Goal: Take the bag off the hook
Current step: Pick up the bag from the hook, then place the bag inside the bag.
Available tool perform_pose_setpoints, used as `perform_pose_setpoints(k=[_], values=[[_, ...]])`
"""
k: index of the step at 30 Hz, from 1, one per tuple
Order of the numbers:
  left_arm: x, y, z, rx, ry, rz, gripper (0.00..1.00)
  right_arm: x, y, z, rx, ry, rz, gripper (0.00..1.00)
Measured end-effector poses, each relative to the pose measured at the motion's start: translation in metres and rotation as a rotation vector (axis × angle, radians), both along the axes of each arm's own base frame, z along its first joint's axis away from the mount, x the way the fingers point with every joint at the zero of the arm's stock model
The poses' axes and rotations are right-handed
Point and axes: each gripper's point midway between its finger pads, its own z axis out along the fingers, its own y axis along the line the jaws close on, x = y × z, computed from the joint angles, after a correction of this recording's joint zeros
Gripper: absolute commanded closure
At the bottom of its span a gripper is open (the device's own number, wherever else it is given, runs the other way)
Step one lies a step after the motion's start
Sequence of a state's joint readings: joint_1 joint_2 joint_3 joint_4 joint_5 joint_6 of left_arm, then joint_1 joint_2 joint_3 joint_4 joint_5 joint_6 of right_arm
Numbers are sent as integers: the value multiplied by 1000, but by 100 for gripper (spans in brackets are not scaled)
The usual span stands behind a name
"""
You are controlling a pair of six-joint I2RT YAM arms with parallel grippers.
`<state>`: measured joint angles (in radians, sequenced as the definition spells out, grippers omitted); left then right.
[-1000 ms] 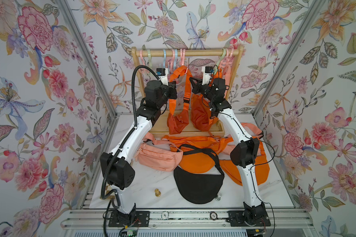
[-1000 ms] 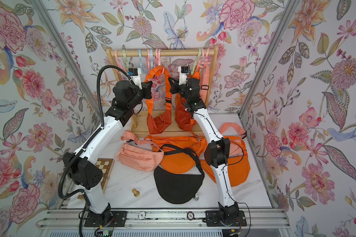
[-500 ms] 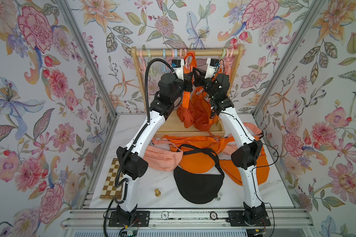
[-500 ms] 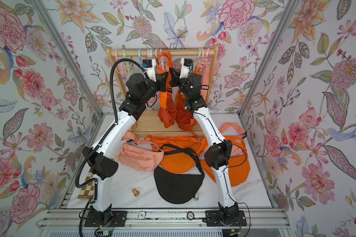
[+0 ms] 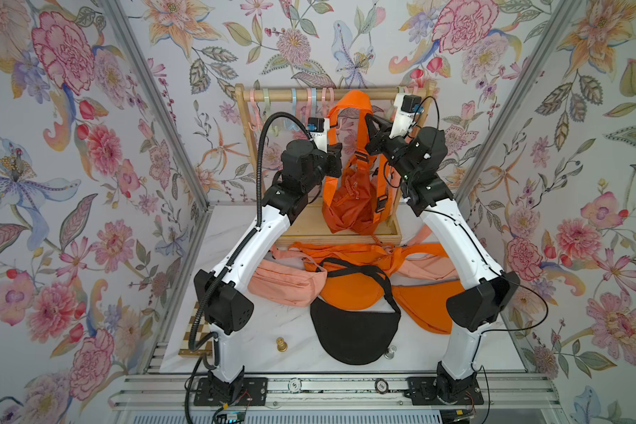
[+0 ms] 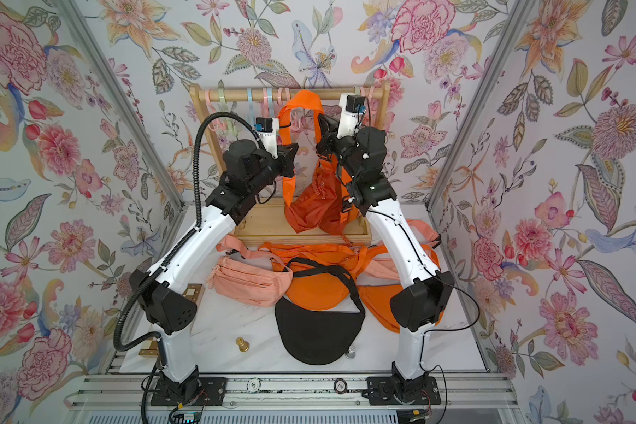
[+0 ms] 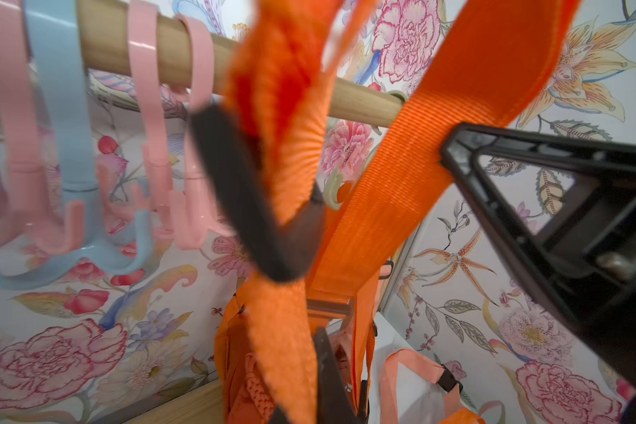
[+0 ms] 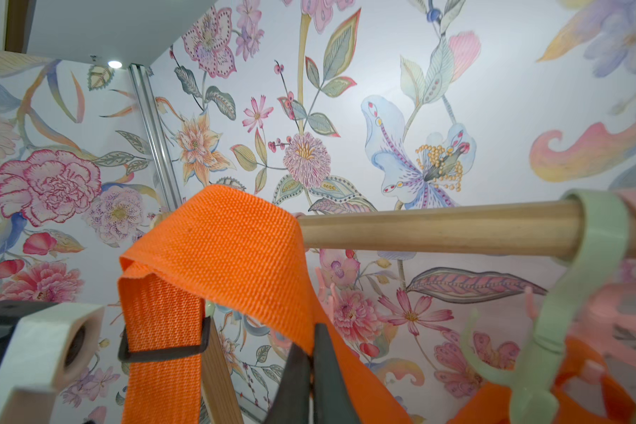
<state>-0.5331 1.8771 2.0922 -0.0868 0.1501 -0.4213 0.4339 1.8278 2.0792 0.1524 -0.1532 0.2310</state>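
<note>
The left arm (image 5: 250, 242) and right arm (image 5: 456, 238) are raised and bent at the elbows, with forearms leaned inward. The left gripper (image 5: 334, 161) is held lower than the right gripper (image 5: 373, 126). Both sets of jaws are clamped on the orange strap (image 5: 349, 101).

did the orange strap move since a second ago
Yes. The orange strap has risen: its top is now level with the wooden rail, from clearly below it.
</note>
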Motion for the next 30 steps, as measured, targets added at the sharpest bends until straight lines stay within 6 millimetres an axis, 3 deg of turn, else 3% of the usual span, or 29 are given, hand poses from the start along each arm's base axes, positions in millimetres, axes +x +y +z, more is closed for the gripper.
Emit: perform_pose_setpoints(k=[4,7,11,15,20,25,30], values=[[-36,41,22,4,-29,76,100,-52,-3,4,-22,-9,9,100],[-71,83,43,-8,-73,160,100,-94,4,3,-40,-17,44,100],[-117,144,65,-29,-134,289,100,-157,36,0,-92,-36,145,100],[-140,196,61,-28,-150,405,100,-212,72,-16,-162,-32,278,100],[-141,226,30,11,-95,483,100,-243,104,-50,-248,31,367,100],[-134,237,4,45,-38,519,100,-269,127,-70,-295,71,443,100],[-135,253,-18,61,3,560,100,-267,140,-96,-335,137,457,100]])
